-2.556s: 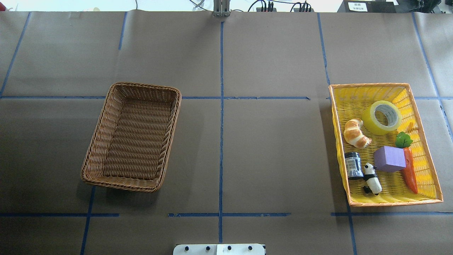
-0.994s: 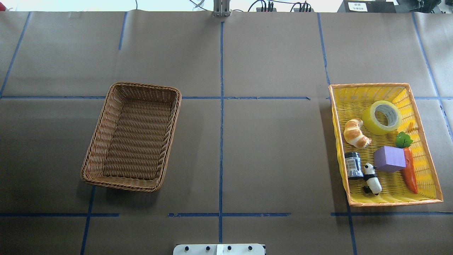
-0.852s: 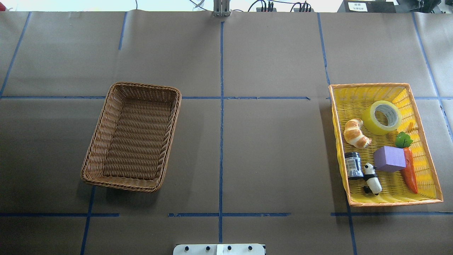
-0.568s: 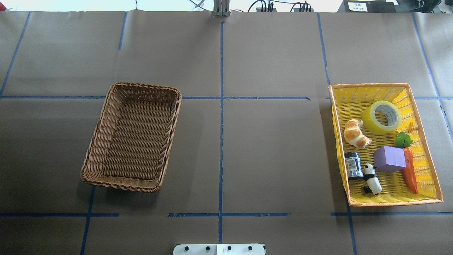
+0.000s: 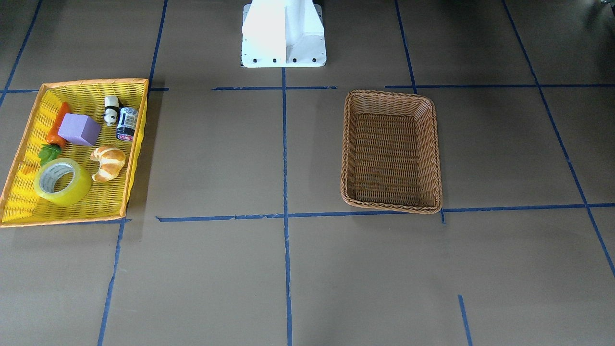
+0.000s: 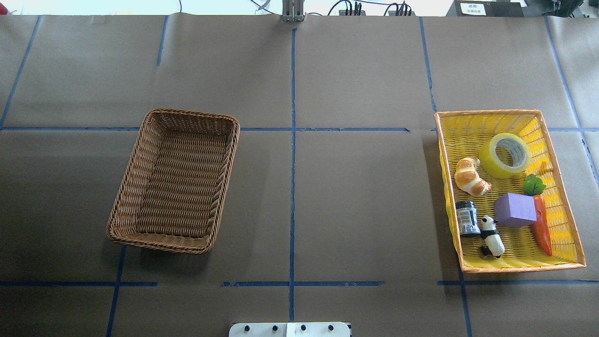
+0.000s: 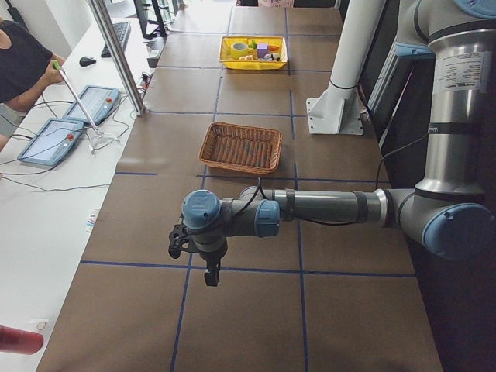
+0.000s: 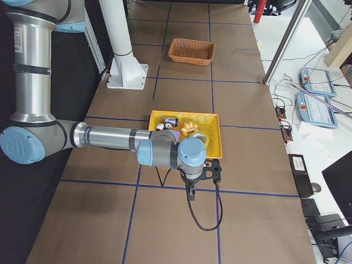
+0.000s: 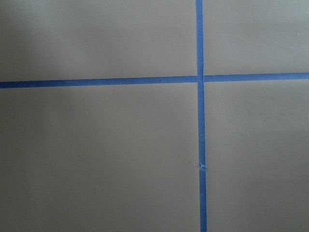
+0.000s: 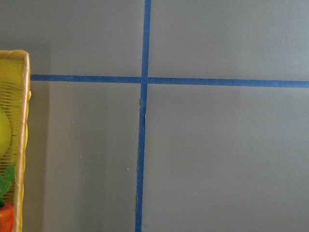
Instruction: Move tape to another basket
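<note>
The tape (image 6: 490, 163) is a yellow roll lying tilted at the far end of the yellow tray (image 6: 486, 113), on the table's right side. It also shows in the front-facing view (image 5: 73, 191). The brown wicker basket (image 6: 232, 145) stands empty on the left half, also seen in the front-facing view (image 5: 344, 144). Both grippers show only in the side views. My left gripper (image 7: 208, 275) hangs over bare table beyond the brown basket's outer side. My right gripper (image 8: 190, 192) hangs over bare table just outside the yellow tray (image 8: 184, 114). I cannot tell whether either is open or shut.
In the yellow tray lie a croissant (image 6: 470, 177), a purple block (image 6: 514, 209), a carrot (image 6: 542, 227), a small dark jar (image 6: 467, 218) and a panda figure (image 6: 492, 236). Blue tape lines cross the brown table. The robot's white base (image 5: 283, 33) stands at mid-table edge.
</note>
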Action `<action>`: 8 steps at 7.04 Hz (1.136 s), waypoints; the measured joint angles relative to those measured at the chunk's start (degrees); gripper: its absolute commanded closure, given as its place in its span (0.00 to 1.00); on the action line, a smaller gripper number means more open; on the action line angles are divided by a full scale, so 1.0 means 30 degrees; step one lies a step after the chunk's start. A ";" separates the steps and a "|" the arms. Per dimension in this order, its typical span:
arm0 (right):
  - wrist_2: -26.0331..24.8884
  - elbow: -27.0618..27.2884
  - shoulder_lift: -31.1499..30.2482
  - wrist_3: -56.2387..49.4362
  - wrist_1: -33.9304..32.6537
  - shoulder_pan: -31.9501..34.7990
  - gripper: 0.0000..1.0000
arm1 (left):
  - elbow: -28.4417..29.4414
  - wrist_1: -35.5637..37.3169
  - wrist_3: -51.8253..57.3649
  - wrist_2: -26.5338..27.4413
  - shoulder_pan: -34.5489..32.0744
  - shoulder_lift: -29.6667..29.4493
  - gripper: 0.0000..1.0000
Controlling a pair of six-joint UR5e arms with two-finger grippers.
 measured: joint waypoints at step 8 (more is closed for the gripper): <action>0.0575 0.3458 0.1482 0.8716 0.0639 -0.4702 0.01 | -0.0147 -0.0030 0.0053 -0.0028 0.0000 0.0054 0.00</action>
